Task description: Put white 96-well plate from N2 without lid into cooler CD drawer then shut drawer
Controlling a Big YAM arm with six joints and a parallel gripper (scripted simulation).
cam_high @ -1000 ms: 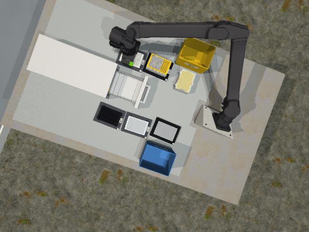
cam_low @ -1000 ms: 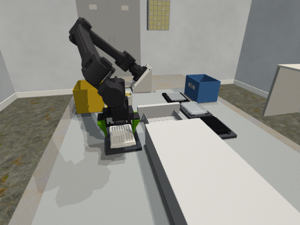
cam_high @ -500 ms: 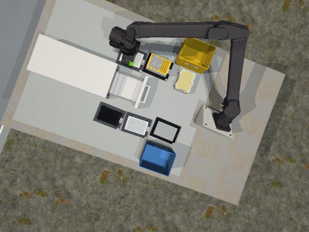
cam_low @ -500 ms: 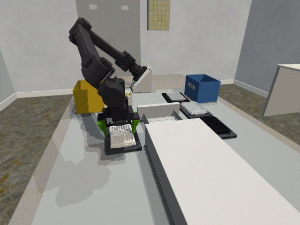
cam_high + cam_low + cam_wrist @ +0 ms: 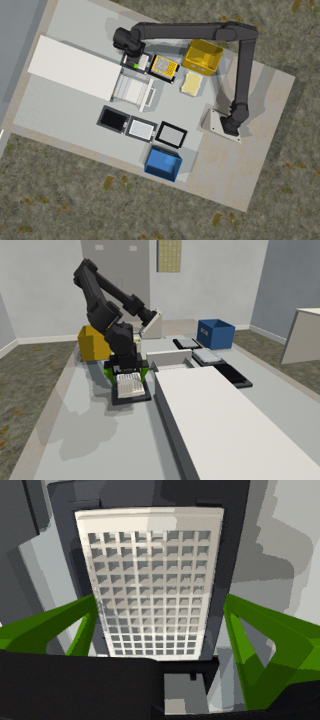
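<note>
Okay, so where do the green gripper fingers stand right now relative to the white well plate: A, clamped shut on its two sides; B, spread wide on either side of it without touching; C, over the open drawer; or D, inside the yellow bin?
B: in the wrist view the green fingers stand apart from the white well plate, with dark nest showing between each finger and the plate's side.

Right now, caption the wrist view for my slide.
Open pincer straddling the white 96-well plate in its dark nest.

A blue bin [image 5: 163, 165] stands beside what looks like a black-framed tray [image 5: 161, 126].
</note>
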